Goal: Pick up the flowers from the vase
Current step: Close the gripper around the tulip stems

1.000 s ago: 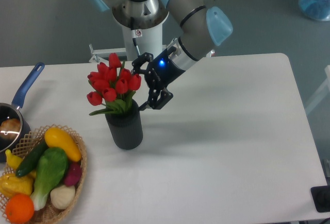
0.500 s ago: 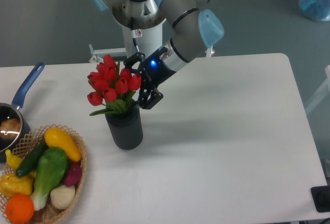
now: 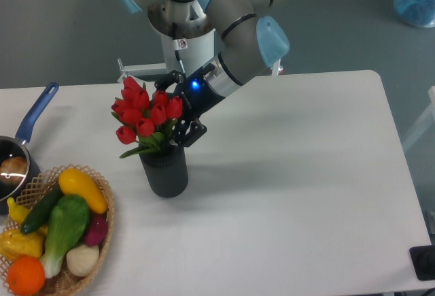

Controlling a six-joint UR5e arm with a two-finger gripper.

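**My end effector is in among the tulips above the vase**

My arm reaches down from the far edge of the bench [image 3: 306, 173] and slants toward the left, wrist tilted, a blue light glowing on it. My end effector [image 3: 173, 109] sits at the right side of the flowers [image 3: 144, 113], one dark finger above the blooms and the other low by the leaves. The red heads hide where the fingers meet the stems, but my gripper is open and I have not closed on the bunch.

The flowers stand in the vase [image 3: 164, 171], their stems inside it and the heads leaning toward the left edge. The vase stands upright on the left half of the bench.

Near the front-left corner lies a wicker basket [image 3: 102, 231] of vegetables, with a blue-handled saucepan [image 3: 24, 139] at the left edge.
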